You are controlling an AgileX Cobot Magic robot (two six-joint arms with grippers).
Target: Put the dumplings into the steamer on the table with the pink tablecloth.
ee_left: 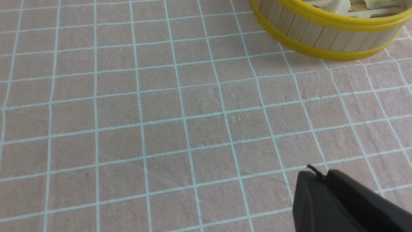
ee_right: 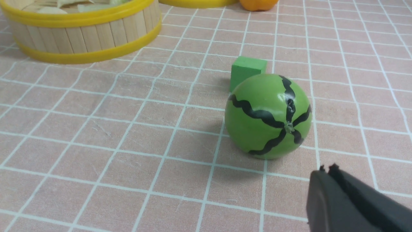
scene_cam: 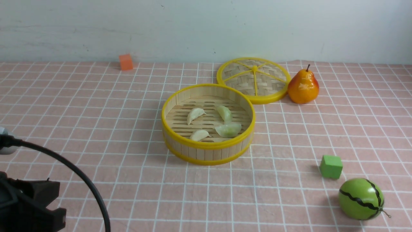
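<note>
My bench [scene_cam: 96, 135] wears a pink checked cloth [scene_cam: 289, 206]: steamer [scene_cam: 208, 151] in the middle, lid [scene_cam: 254, 80] flat just behind, pear [scene_cam: 303, 87] beside it, orange cube [scene_cam: 126, 62] far back, green cube [scene_cam: 331, 166] by the melon [scene_cam: 361, 198].

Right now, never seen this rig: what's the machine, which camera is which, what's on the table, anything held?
It is a robot with two arms, each ending in a pincer-like gripper. The wide picture comes from a camera between the arms, looking forward; only part of the left arm shows there. The other two pictures come from cameras on the wrists, looking past each gripper's black fingers.

On the pink tablecloth stands the steamer with all four dumplings inside. Behind it lies its lid, next to a toy pear. An orange cube sits far back; a green cube and a toy watermelon sit near the robot's right.

The left gripper and the right gripper are both shut and hold nothing.
</note>
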